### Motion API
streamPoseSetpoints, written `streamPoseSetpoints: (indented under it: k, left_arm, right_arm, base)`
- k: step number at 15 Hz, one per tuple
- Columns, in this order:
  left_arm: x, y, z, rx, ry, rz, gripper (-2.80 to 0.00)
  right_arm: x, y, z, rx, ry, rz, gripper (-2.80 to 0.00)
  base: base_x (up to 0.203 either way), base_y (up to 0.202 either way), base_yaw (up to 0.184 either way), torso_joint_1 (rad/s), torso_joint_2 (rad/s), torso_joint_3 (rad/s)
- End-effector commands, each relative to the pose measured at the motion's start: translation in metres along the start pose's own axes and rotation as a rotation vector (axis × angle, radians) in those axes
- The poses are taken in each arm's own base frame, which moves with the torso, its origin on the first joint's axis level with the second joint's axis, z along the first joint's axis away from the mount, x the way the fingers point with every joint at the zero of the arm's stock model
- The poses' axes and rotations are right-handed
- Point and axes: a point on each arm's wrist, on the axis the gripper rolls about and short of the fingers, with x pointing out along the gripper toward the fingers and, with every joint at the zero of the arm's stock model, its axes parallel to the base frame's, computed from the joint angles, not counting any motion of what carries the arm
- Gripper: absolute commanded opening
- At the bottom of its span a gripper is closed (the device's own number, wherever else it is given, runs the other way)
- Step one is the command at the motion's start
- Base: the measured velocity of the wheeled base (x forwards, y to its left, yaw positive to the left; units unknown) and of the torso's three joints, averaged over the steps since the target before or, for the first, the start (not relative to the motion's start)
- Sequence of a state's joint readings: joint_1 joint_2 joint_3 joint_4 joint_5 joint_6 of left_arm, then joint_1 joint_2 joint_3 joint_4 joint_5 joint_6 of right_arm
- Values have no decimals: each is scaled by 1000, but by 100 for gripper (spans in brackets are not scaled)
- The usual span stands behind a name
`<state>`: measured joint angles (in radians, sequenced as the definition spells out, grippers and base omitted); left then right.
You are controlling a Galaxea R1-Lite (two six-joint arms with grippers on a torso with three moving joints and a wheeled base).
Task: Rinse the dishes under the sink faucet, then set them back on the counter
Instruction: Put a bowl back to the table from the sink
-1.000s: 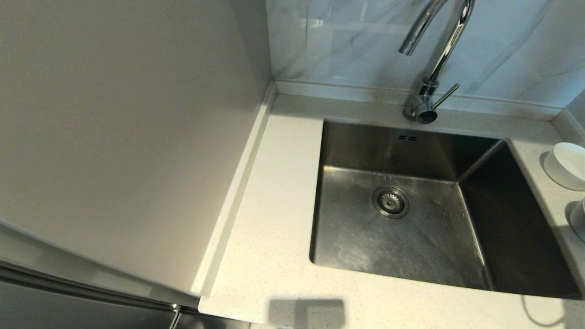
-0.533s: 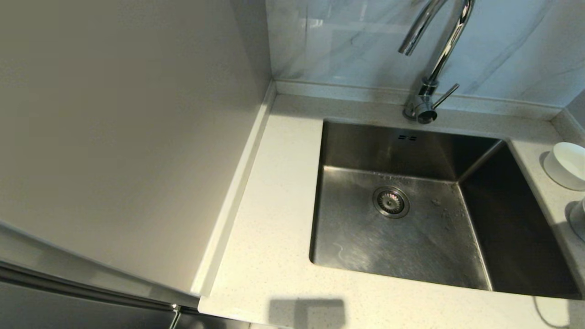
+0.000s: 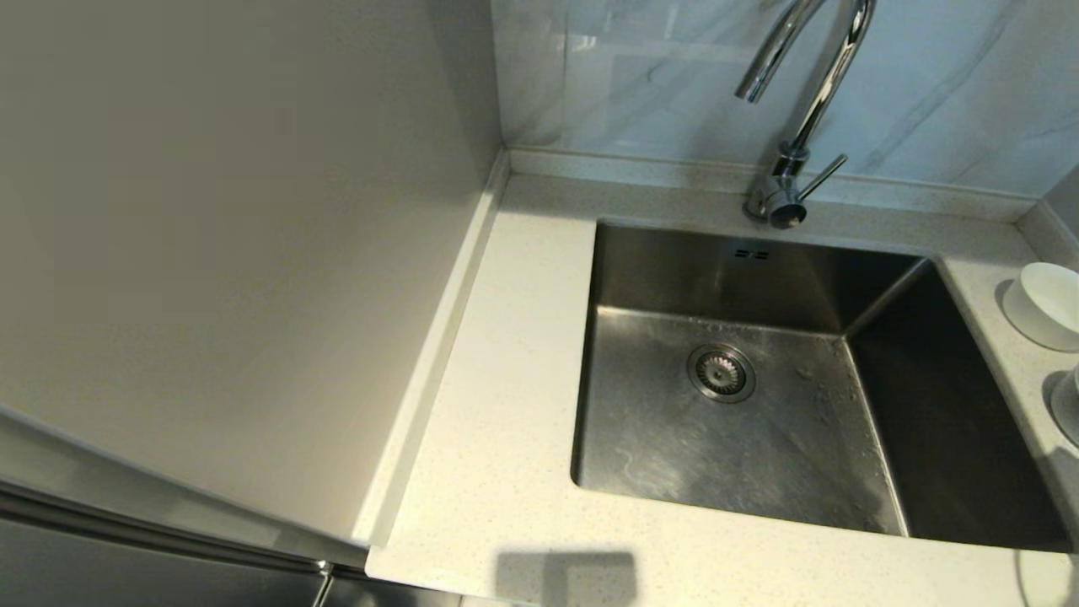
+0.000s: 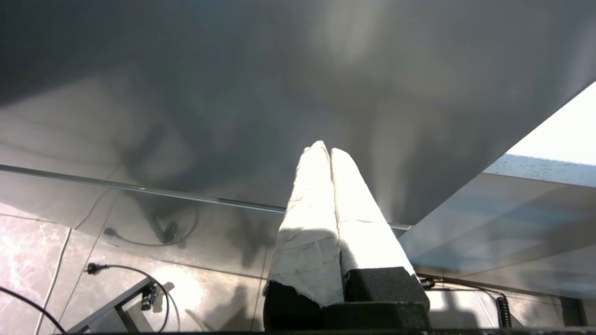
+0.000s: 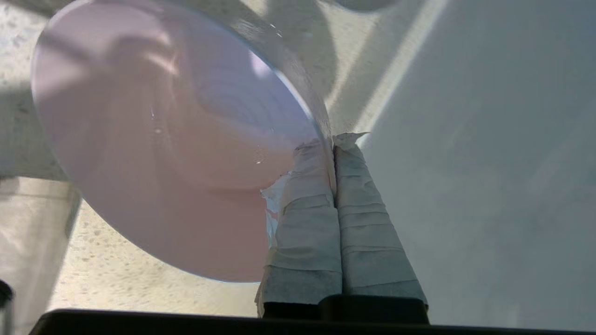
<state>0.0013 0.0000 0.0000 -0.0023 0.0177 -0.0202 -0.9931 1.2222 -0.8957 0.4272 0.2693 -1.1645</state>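
Beige wall panel [image 3: 228, 253] seen filling left of head frame; speckled counter [image 3: 497, 405] beside it. Steel sink [image 3: 742, 472] at centre-right, drain strainer [image 3: 721, 373] on its floor, chrome faucet [image 3: 792, 110] rising at upper centre. White bowl [image 3: 1045, 305] set on counter at right edge, grey bowl [image 3: 1066, 405] cut off just below it. Left gripper [image 4: 324, 151] shown off the counter, above tiled floor [image 4: 28, 260], taped fingers pressed together. Right gripper [image 5: 333, 142] pinching rim of pale pink bowl [image 5: 167, 149], held over counter.
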Motion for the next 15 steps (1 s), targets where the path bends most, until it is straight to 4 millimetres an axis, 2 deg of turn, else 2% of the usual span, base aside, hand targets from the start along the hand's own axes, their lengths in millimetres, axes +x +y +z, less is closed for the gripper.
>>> streamPoseSetpoints:
  k: [1, 5, 15]
  left_arm:
    - [0, 0, 0, -1, -4, 1, -280]
    - [0, 0, 0, -1, -4, 1, -280]
    - [0, 0, 0, -1, -4, 1, -280]
  right_arm:
    - [17, -1, -4, -74, -47, 91, -280]
    - [35, 0, -8, -210, -92, 169, -280]
    - [45, -9, -24, -286, -49, 174, -280]
  base:
    - [0, 0, 0, 0, 0, 0]
    - [0, 0, 0, 0, 0, 0]
    - [0, 0, 0, 0, 0, 0]
